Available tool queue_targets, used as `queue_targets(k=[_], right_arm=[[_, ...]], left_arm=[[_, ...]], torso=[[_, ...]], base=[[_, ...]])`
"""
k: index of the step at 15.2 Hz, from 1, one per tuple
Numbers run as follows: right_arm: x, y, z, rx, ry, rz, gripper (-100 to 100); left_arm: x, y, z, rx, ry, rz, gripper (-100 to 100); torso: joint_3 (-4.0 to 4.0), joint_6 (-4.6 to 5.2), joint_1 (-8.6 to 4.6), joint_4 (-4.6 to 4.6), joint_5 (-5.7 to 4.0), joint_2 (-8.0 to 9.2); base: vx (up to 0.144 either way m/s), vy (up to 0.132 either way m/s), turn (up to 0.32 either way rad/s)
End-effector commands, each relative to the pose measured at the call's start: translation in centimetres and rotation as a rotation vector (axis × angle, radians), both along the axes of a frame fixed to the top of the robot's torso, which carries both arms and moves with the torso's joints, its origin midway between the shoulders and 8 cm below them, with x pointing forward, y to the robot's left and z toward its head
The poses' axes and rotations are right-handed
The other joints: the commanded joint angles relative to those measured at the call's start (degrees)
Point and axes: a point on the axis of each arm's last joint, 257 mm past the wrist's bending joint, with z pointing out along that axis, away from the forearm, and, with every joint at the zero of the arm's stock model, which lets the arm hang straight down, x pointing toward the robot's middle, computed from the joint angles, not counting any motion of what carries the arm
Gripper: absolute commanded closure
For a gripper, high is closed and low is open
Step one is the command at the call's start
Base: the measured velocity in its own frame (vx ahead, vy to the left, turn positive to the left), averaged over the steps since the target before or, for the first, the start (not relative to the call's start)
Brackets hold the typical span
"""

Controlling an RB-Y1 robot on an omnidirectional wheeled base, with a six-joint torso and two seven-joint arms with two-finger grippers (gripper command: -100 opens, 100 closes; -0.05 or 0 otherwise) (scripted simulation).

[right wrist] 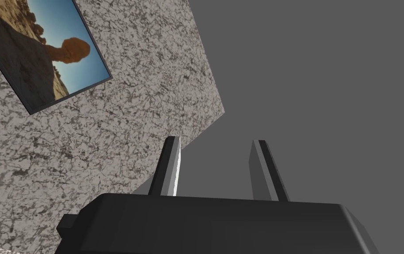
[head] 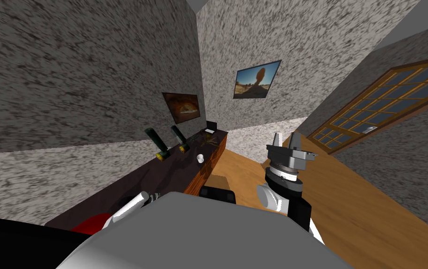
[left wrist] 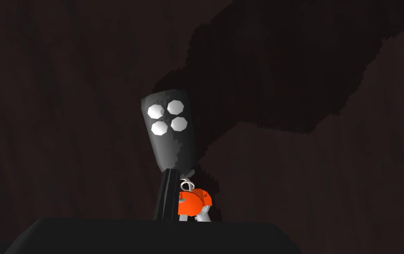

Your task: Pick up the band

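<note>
Left wrist view, hand (left wrist: 187,195) pinching orange band (left wrist: 195,203)

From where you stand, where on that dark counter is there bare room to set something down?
Bare: the long middle of the dark counter, between the white cup and the red object near me. Crowded: the far end with sticks, and the wall side by two green bottles. My left gripper holds the orange band.
</note>
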Motion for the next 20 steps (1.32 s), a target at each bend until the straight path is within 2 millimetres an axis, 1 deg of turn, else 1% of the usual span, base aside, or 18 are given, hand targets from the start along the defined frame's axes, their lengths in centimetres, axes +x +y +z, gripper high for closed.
queue_targets(k=[1, 2, 3, 6, 7, 8, 10, 11, 12, 15, 20], right_arm=[[0.0, 0.0, 0.0, 0.000, 0.000, 0.000, 0], [0.0, 0.0, 0.0, 0.000, 0.000, 0.000, 0], [0.0, 0.0, 0.0, 0.000, 0.000, 0.000, 0], [0.0, 0.0, 0.0, 0.000, 0.000, 0.000, 0], [0.0, 0.0, 0.0, 0.000, 0.000, 0.000, 0], [0.0, 0.0, 0.0, 0.000, 0.000, 0.000, 0], [0.0, 0.0, 0.0, 0.000, 0.000, 0.000, 0], [0.0, 0.0, 0.0, 0.000, 0.000, 0.000, 0], [0.0, 0.0, 0.0, 0.000, 0.000, 0.000, 0], [0.0, 0.0, 0.0, 0.000, 0.000, 0.000, 0], [0.0, 0.0, 0.0, 0.000, 0.000, 0.000, 0]], left_arm=[[0.0, 0.0, 0.0, 0.000, 0.000, 0.000, 100], [0.0, 0.0, 0.0, 0.000, 0.000, 0.000, 100], [0.0, 0.6, 0.8, -0.003, 0.000, 0.010, 100], [-0.1, 1.2, 1.6, -0.005, 0.001, 0.019, 100], [0.0, 1.0, 1.3, -0.001, -0.001, 0.014, 100], [-0.2, 2.4, 2.0, 0.017, 0.008, 0.014, -100], [-0.9, 3.3, 2.4, 0.022, 0.020, 0.026, -100], [-2.2, 3.6, 2.7, 0.008, 0.039, 0.060, -100], [-2.8, 3.5, 2.7, 0.001, 0.045, 0.073, -100], [-4.6, 2.7, 2.4, -0.033, 0.067, 0.117, -100], [-7.0, 1.1, 1.8, -0.084, 0.090, 0.179, -100]], torso=[[0.00, 0.00, 0.00, 0.00, 0.00, 0.00], [0.00, 0.00, 0.00, 0.00, 0.00, 0.01], [0.01, 0.00, 0.00, 0.00, 0.00, 0.01], [0.06, 0.01, -0.13, 0.02, -0.03, 0.10], [0.08, 0.01, -0.18, 0.03, -0.04, 0.14], [0.08, 0.00, -0.16, 0.03, -0.04, 0.13], [-0.08, 0.04, -0.54, -0.02, -0.10, -0.18], [-0.17, 0.03, -0.60, -0.05, -0.13, -0.33], [-0.25, 0.05, -0.55, -0.08, -0.13, -0.46], [-0.24, 0.00, -0.05, -0.09, -0.03, -0.42], [0.00, -0.02, 0.16, 0.00, 0.04, 0.01]], base=[[0.000, 0.000, 0.000], [0.000, 0.000, 0.000], [-0.011, -0.018, -0.069], [-0.030, -0.040, -0.068], [-0.025, -0.033, -0.013], [0.031, -0.096, -0.114], [0.105, -0.162, -0.143], [0.145, -0.122, -0.167], [0.136, -0.068, -0.134], [0.088, 0.021, -0.040], [0.007, 0.045, 0.014]])
